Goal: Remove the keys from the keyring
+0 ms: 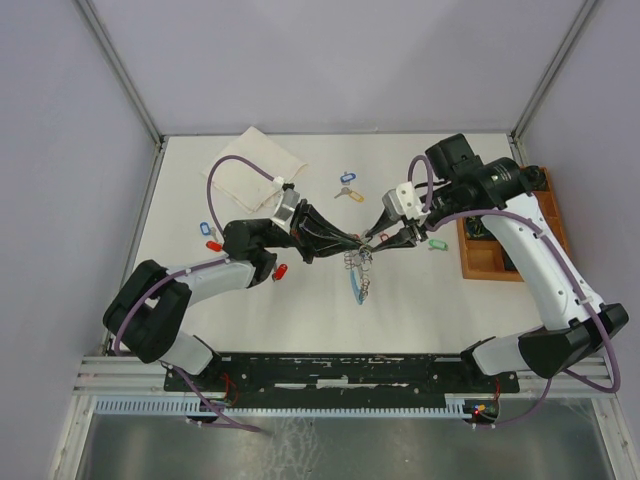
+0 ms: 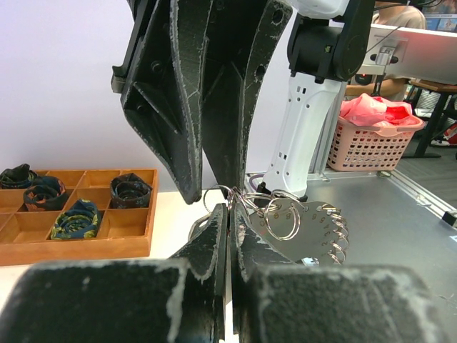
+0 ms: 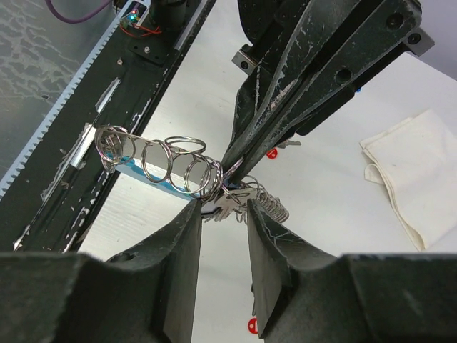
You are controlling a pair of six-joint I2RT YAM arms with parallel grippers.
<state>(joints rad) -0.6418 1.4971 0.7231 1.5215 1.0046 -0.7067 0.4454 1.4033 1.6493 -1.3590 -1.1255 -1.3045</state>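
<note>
Nearest the left wrist camera, the left gripper [image 2: 230, 216] has its black fingers pressed together on the keyring [image 3: 143, 172], pinching it where the row of small split rings [image 3: 175, 158] meets the bunch. That loop, with its light-blue band, hangs in the air above the middle of the worktop [image 1: 300, 310], between the two arms. From the opposite side the right gripper [image 3: 223, 209] stands with its jaws part-way apart, astride the silver keys [image 3: 239, 201] that dangle under the pinch. Whether it already bites on one cannot be told. Several tagged keys [image 1: 347, 180] lie loose toward the far edge, so the job looks partly done. For this step the left arm should probably hold rigid while the right singles out one key by its head rather than grabbing the cluster. It would then draw that key along the loop toward the opening. A sideways tug would likely twist the loop out of the left pinch or tangle the rings.
</note>
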